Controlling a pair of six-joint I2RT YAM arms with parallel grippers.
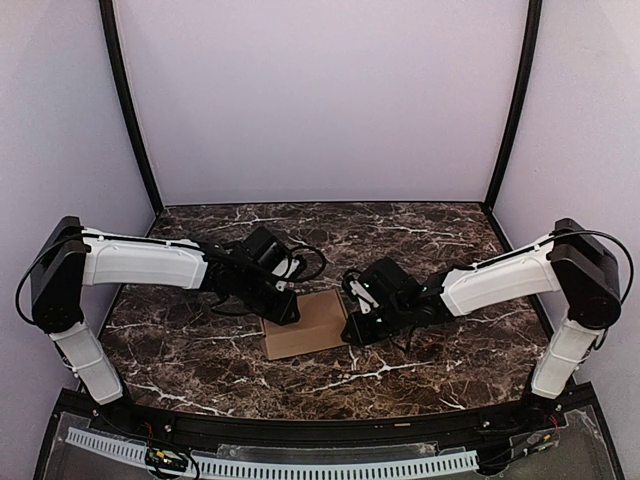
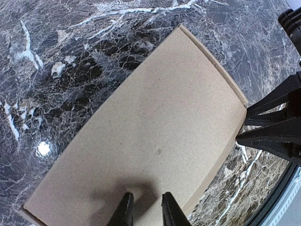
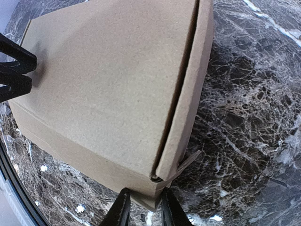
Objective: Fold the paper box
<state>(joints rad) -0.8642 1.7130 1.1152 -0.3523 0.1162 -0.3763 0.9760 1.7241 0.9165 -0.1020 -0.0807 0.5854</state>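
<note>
The paper box [image 1: 305, 325] is a closed, flat brown carton lying on the marble table [image 1: 420, 230]. My left gripper [image 1: 288, 308] is over its far left part. In the left wrist view the left gripper [image 2: 145, 200] has its jaws a little apart, with its tips down on the box's top face [image 2: 155, 127] and nothing between them. My right gripper [image 1: 357, 325] is at the box's right end. In the right wrist view the right gripper [image 3: 141, 197] has its jaws a little apart around the box's near corner [image 3: 157, 188], where a side flap [image 3: 188, 94] stands slightly proud.
Pale walls and two black corner posts [image 1: 130, 110] enclose the table. A black rail [image 1: 320, 435] runs along the near edge. The two arms lie low over the table on either side of the box.
</note>
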